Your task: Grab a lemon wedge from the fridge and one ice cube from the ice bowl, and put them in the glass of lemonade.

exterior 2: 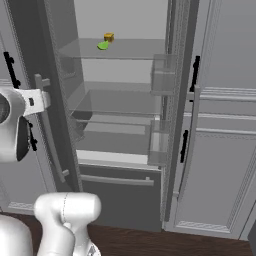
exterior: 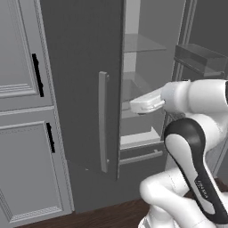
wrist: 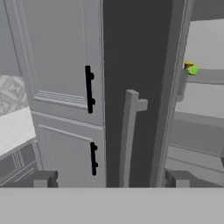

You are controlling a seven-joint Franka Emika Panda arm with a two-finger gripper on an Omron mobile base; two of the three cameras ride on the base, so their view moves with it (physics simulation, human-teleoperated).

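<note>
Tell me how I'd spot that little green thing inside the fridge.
Find the tall dark grey double-door fridge, its doors open. On its upper clear shelf lies the small flat green piece. A small yellow-orange block sits right beside it; the green one is lower and flatter.

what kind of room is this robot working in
Most likely a kitchen. A tall dark grey fridge stands with its doors open, showing clear shelves and door bins. Panelled grey cabinets with short black handles flank it, and the floor is dark wood.
</note>
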